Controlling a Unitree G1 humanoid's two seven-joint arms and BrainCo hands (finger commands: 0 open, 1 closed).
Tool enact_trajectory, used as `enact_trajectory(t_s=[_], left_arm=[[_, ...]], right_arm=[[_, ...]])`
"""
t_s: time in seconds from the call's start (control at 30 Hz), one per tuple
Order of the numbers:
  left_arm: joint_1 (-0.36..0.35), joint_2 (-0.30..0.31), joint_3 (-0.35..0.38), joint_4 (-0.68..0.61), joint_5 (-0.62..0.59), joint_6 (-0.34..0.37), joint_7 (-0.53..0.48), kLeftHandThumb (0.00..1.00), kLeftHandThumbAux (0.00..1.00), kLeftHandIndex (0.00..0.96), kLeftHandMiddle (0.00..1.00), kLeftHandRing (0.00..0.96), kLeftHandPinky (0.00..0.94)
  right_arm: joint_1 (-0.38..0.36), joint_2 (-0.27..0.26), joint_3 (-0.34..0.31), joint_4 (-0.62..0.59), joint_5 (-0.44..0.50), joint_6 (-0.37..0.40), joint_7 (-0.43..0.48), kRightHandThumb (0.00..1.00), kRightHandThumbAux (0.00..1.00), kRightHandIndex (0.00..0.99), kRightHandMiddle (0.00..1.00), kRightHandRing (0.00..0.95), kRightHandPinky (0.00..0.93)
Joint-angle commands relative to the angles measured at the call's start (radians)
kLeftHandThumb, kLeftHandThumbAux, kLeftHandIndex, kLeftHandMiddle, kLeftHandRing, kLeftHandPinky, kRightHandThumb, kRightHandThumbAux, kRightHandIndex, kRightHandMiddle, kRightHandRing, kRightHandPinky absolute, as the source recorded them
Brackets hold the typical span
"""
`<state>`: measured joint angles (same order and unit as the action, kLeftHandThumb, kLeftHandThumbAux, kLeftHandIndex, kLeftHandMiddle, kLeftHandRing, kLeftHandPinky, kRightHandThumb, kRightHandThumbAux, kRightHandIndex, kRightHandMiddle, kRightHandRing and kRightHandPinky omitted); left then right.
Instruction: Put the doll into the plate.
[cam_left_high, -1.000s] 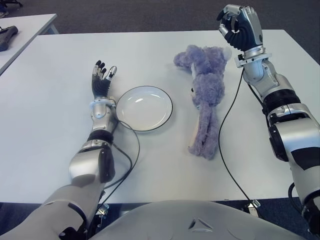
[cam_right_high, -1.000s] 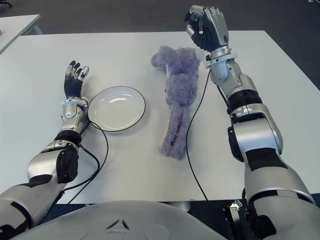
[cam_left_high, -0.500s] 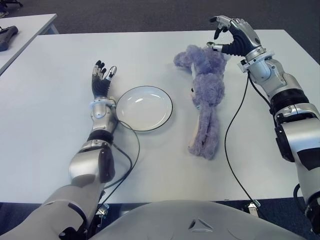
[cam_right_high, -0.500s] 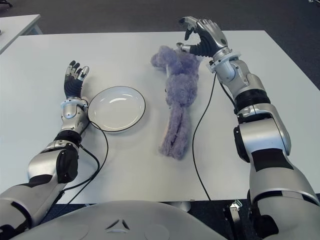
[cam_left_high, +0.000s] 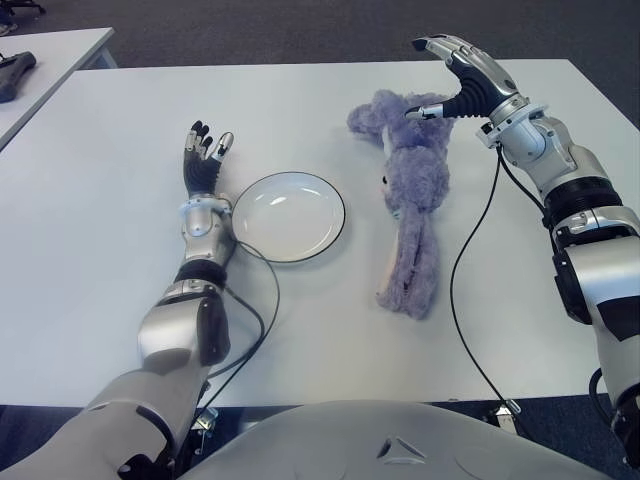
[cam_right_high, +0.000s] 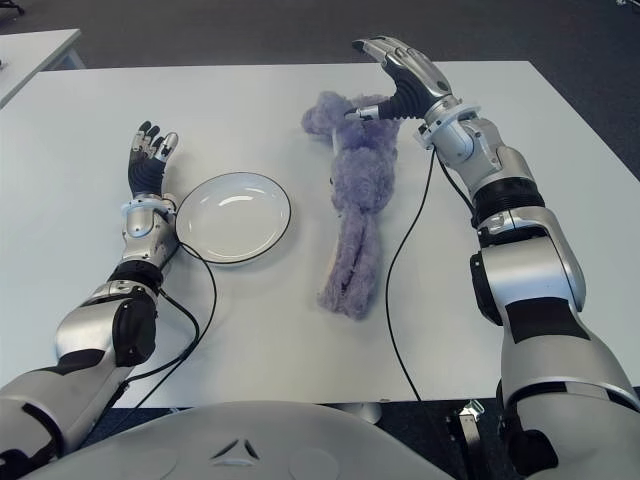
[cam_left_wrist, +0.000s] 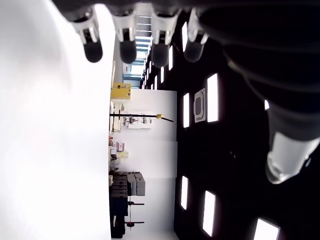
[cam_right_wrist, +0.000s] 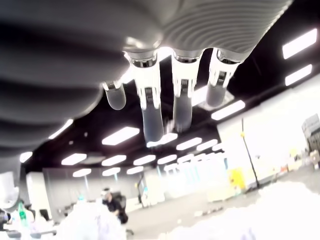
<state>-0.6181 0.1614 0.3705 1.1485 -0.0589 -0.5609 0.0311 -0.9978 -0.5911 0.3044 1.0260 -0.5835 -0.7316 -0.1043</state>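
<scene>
Left eye view, right hand (cam_left_high: 462, 78) spread above doll (cam_left_high: 412, 200)

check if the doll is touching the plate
Apart. Both eye views show a bare strip of table between the doll and the plate rim.

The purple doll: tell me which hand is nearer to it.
Right. The right hand, fingers spread, hovers at the doll's far end; the left hand shows beyond the plate, on its far side from the doll.
</scene>
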Motion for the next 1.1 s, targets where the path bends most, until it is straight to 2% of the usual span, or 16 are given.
enact_trajectory(t_s=[0.03, 0.5, 1.03, 1.1], left_arm=[[0.269, -0.113, 0.017, 0.162, -0.027, 0.024, 0.013, 0.000, 0.580, 0.038, 0.086, 0.042, 0.000], [0.268, -0.110, 0.015, 0.163, -0.025, 0.031, 0.014, 0.000, 0.578, 0.037, 0.087, 0.040, 0.000], [0.273, -0.111, 0.009, 0.161, -0.019, 0.021, 0.013, 0.000, 0.573, 0.035, 0.083, 0.035, 0.000], [0.273, -0.113, 0.011, 0.161, -0.021, 0.020, 0.012, 0.000, 0.566, 0.030, 0.083, 0.036, 0.000]], right_arm=[[0.022, -0.012, 0.020, -0.030, -0.007, 0.010, 0.057, 0.116, 0.454, 0.000, 0.000, 0.000, 0.002], [0.051, -0.011, 0.007, -0.061, 0.005, 0.026, 0.080, 0.165, 0.474, 0.000, 0.000, 0.000, 0.012], [0.068, -0.035, 0.018, -0.074, -0.024, -0.001, 0.043, 0.148, 0.470, 0.000, 0.000, 0.000, 0.029], [0.097, -0.050, 0.010, -0.101, -0.011, -0.013, 0.059, 0.139, 0.464, 0.000, 0.000, 0.000, 0.034]])
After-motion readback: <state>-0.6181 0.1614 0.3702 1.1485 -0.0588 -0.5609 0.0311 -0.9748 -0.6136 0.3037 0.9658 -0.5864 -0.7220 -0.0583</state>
